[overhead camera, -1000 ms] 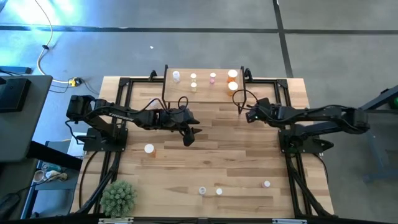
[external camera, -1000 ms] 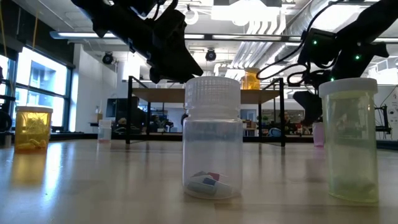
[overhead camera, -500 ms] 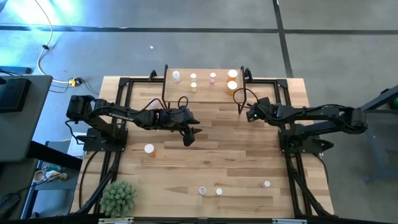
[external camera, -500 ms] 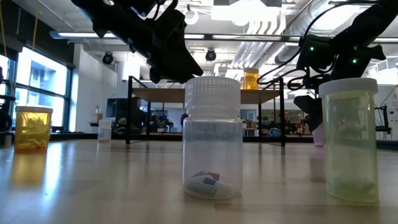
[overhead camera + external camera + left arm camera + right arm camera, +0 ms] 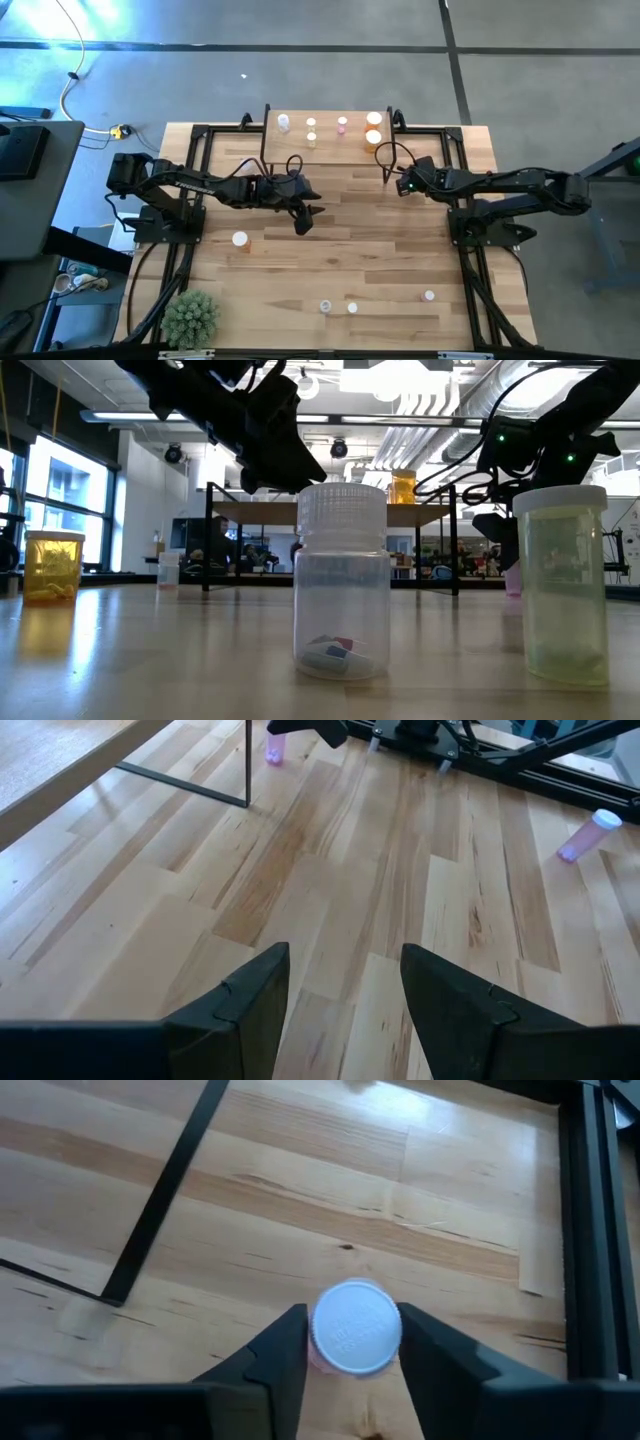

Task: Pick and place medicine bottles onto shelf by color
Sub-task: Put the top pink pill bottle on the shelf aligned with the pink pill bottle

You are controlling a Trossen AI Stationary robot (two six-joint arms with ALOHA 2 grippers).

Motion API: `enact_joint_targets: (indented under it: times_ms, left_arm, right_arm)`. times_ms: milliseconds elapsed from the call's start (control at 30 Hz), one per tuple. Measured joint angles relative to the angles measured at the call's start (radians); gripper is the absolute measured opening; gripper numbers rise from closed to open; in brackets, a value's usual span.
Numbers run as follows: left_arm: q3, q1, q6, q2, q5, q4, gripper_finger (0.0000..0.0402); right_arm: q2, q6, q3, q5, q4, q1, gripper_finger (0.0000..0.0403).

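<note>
From my station I see the bench (image 5: 330,240) about half cleared: the shelf (image 5: 325,130) at its far edge already carries six bottles, a bluish-clear one (image 5: 284,122), two pale ones (image 5: 311,130), a pink one (image 5: 342,124) and two larger orange ones (image 5: 374,127), so I judge the sort well under way. Left on the bench are a bottle near the left arm's base (image 5: 240,238), three in a loose row along the near edge (image 5: 352,308), and the one now under the right claw, so five or so remain. The left claw (image 5: 340,990) hangs over bare wood at mid-bench, its fingers apart and holding nothing. The right claw (image 5: 352,1342) sits just to the right of the shelf's right leg, and the white-capped pink bottle (image 5: 355,1328) stands upright squarely between its fingers, which flank the cap closely on both sides; I cannot tell whether they are already pressing on it or just shy of contact. In the low view the clear bottle (image 5: 342,580) and a yellowish one (image 5: 564,585) stand nearest the camera.
</note>
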Motion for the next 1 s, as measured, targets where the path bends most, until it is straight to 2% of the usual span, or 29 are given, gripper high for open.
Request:
enact_joint_targets:
  times_ms: [267, 500, 800, 1000]
  left_arm:
    - [0.000, 0.000, 0.000, 0.000, 0.001, 0.000, 0.0184]
    - [0.000, 0.000, 0.000, 0.000, 0.002, 0.000, 0.0184]
    - [0.000, 0.005, -0.003, 0.000, 0.008, -0.013, 0.0184]
    - [0.000, 0.005, 0.000, 0.000, 0.008, -0.016, 0.0184]
  right_arm:
    - [-0.009, -0.001, 0.001, -0.032, -0.006, 0.000, 0.0120]
    - [-0.078, 0.019, 0.002, -0.076, -0.072, 0.035, 0.0119]
    - [-0.154, 0.090, 0.003, -0.198, -0.131, 0.161, 0.0118]
    - [-0.158, 0.140, 0.062, -0.213, -0.168, 0.287, 0.0118]
